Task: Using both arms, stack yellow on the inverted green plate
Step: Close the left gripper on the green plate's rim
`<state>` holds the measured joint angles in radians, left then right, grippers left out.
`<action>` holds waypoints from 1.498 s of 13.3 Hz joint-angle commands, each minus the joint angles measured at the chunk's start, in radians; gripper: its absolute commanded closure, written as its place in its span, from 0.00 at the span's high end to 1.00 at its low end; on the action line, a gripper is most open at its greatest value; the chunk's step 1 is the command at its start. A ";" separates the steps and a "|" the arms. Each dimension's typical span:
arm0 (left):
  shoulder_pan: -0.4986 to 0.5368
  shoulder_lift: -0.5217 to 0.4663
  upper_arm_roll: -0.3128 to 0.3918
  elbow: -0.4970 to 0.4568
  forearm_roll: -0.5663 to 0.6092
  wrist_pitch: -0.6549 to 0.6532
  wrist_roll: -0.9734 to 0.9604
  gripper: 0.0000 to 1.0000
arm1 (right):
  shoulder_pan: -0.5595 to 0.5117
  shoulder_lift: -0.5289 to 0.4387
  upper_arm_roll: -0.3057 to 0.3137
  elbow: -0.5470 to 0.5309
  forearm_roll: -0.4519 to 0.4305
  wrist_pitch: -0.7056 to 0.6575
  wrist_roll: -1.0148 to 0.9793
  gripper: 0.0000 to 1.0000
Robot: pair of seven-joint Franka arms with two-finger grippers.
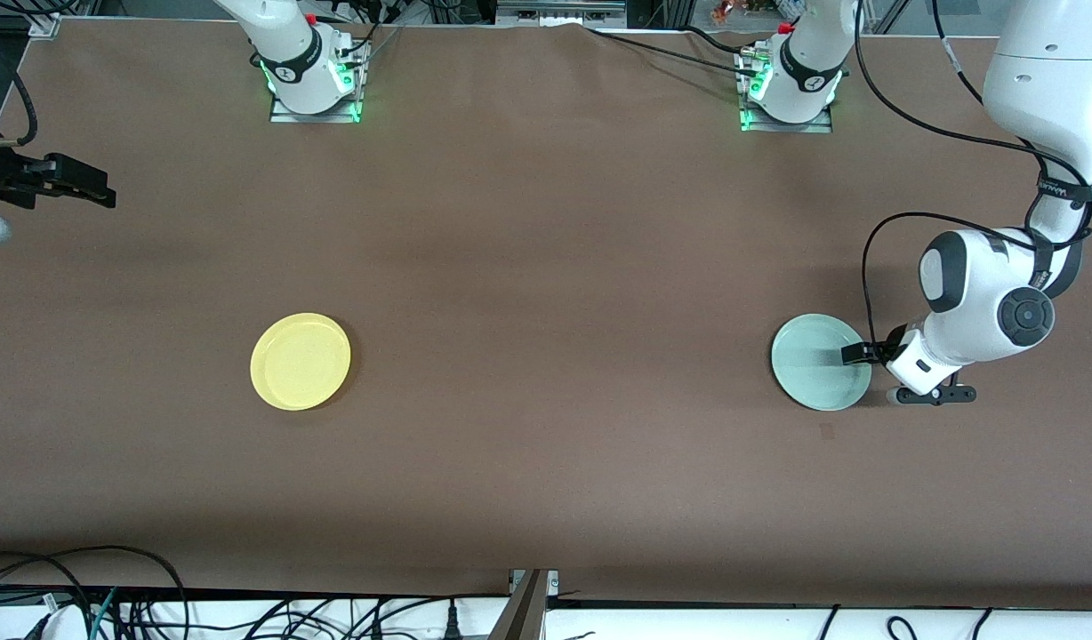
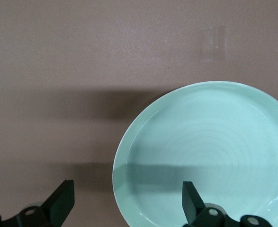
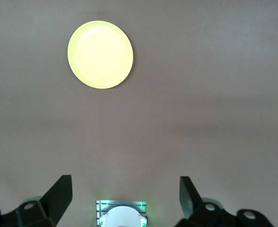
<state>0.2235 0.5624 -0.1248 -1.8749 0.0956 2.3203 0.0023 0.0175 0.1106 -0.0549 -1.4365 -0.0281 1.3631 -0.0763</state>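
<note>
While both plates lie flat on the table, the scene reads so:

Table: a wide brown matte table carries both plates; black cables run along the edge nearest the front camera.

Yellow plate: the small round bright-yellow plate with a shallow raised rim lies hollow side up, toward the right arm's end of the table, nearer to the front camera's edge than to the bases. Nothing stands on it or beside it.

Green plate: the small round pale mint-green plate, smooth, lies hollow side up toward the left arm's end, well apart from the yellow one.

Left gripper: the black two-finger left gripper is low at the rim of the green plate. Its fingers are spread wide, one over the plate's inside, the other over the bare table. It holds nothing.

Right gripper: the right gripper hangs high over the table's edge at the right arm's end, fingers spread, holding nothing, waiting.
</note>
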 commanded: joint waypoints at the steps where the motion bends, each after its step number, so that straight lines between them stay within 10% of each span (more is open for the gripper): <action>1: 0.005 0.030 -0.006 0.025 0.082 0.014 0.011 1.00 | -0.004 0.004 0.003 0.015 0.019 -0.003 0.007 1.00; 6: 0.011 0.050 -0.006 0.029 0.093 0.030 0.016 0.99 | -0.005 0.006 0.001 0.015 0.030 -0.001 0.006 1.00; 12: 0.011 0.050 -0.006 0.029 0.093 0.027 0.059 0.53 | -0.008 0.006 0.000 0.015 0.037 -0.001 0.004 1.00; 20: 0.014 0.050 -0.006 0.030 0.093 0.027 0.096 0.41 | -0.007 0.006 0.000 0.015 0.042 -0.001 0.004 1.00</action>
<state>0.2262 0.5996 -0.1240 -1.8670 0.1605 2.3535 0.0755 0.0173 0.1112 -0.0560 -1.4365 -0.0085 1.3640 -0.0763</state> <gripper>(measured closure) 0.555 0.000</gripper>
